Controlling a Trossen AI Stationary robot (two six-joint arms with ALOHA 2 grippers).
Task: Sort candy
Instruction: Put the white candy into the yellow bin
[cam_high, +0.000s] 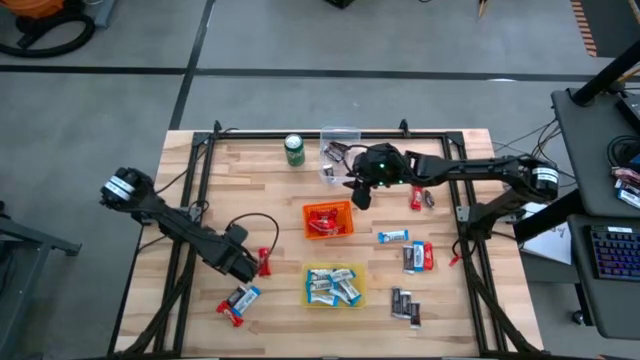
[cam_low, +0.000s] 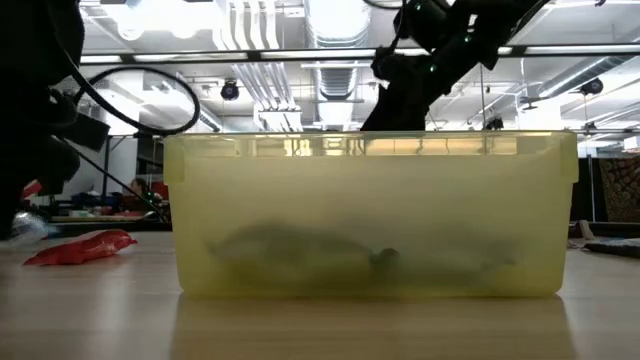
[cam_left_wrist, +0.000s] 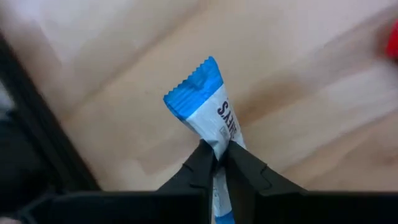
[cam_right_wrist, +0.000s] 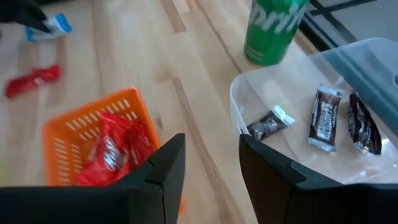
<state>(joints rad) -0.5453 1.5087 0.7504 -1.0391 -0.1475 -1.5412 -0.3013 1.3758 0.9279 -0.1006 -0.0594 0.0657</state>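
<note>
My left gripper (cam_left_wrist: 216, 149), at the table's near left (cam_high: 250, 268), is shut on a blue-and-white candy (cam_left_wrist: 202, 102). A red candy (cam_high: 264, 262) lies right beside it on the wood. A blue-and-white one and a red one (cam_high: 238, 300) lie nearer the front edge. My right gripper (cam_right_wrist: 211, 168) hangs open and empty (cam_high: 360, 190) between the orange basket (cam_high: 310, 208) of red candies and the clear bin (cam_right_wrist: 273, 81) holding dark-wrapped candies. The yellow bin (cam_high: 308, 270) holds blue-and-white candies. My left gripper pinches the candy's white middle (cam_left_wrist: 224, 127) between its two fingertips, which point down from above and lie across the bar. The crimped blue end (cam_left_wrist: 193, 84) sticks out beyond the fingers. Whether the candy still rests on the wood, I cannot tell.
A green can (cam_high: 294, 149) stands at the far edge beside the clear bin. More candies lie loose on the right: a blue one (cam_high: 392, 237), a red and dark pair (cam_high: 418, 257), dark ones (cam_high: 405, 305), and some near the right arm (cam_high: 422, 197). The yellow bin (cam_low: 370, 215) fills the low view.
</note>
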